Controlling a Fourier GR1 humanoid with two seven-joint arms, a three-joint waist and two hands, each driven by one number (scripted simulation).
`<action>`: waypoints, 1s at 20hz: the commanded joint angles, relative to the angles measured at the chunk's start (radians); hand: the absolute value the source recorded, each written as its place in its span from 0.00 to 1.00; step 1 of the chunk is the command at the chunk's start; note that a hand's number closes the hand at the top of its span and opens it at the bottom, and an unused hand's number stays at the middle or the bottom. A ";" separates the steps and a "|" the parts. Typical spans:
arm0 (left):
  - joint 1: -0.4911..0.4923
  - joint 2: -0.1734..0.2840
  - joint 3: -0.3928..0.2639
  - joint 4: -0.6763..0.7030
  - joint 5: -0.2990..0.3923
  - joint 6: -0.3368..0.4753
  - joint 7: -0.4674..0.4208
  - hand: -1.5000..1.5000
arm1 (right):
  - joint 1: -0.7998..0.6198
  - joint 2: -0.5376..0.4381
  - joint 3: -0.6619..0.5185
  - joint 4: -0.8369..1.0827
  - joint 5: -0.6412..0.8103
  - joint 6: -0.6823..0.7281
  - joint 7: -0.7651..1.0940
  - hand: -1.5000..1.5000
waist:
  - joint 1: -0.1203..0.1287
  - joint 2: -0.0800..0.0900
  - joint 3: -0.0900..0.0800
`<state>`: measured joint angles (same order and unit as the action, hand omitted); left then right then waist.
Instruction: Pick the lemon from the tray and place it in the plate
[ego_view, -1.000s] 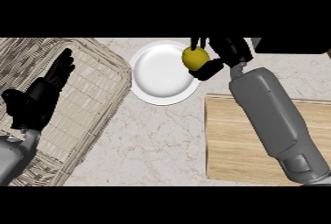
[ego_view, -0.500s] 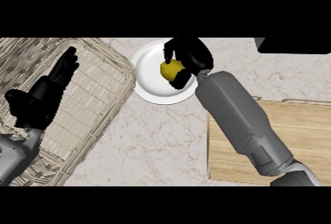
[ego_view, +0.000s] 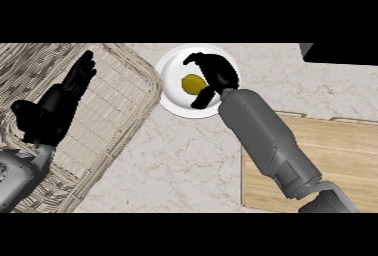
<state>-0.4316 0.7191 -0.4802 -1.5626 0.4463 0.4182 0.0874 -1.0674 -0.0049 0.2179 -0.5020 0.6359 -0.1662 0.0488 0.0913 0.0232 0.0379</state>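
The yellow lemon (ego_view: 191, 84) lies on the white plate (ego_view: 174, 101) near the counter's far edge. My right hand (ego_view: 217, 73) hovers over the plate just right of the lemon, open, with fingers and thumb spread to either side of it and apart from it. The woven wicker tray (ego_view: 122, 95) fills the left side and shows nothing inside. My left hand (ego_view: 53, 109) stays open above the tray, fingers straight and pointing away from me.
A wooden cutting board (ego_view: 341, 155) lies at the right, partly under my right forearm. A dark object (ego_view: 339, 53) sits at the far right corner. Marbled counter shows between the tray and the board.
My right hand carried the lemon leftward over the plate, then spread its fingers; the lemon now rests on the plate. The left hand has hardly moved.
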 joint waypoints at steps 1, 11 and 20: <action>0.037 -0.096 -0.034 0.079 0.003 0.002 -0.035 0.50 | -0.011 0.005 -0.009 0.050 -0.080 -0.015 -0.046 0.00 | 0.005 0.016 -0.038; 0.040 -0.063 -0.039 0.085 0.022 0.033 -0.046 0.50 | -0.044 0.005 -0.253 0.018 -0.368 -0.110 -0.202 0.00 | -0.036 0.005 -0.037; 0.061 -0.070 -0.046 0.105 0.047 0.057 -0.081 0.50 | 0.004 -0.167 -0.388 0.057 -0.466 -0.038 -0.296 0.00 | -0.078 -0.002 -0.038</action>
<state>-0.4152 0.7557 -0.5021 -1.5350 0.4974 0.4597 0.0476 -1.0696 -0.1137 -0.1198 -0.4560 0.2091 -0.2376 -0.2125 0.0343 0.0079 0.0398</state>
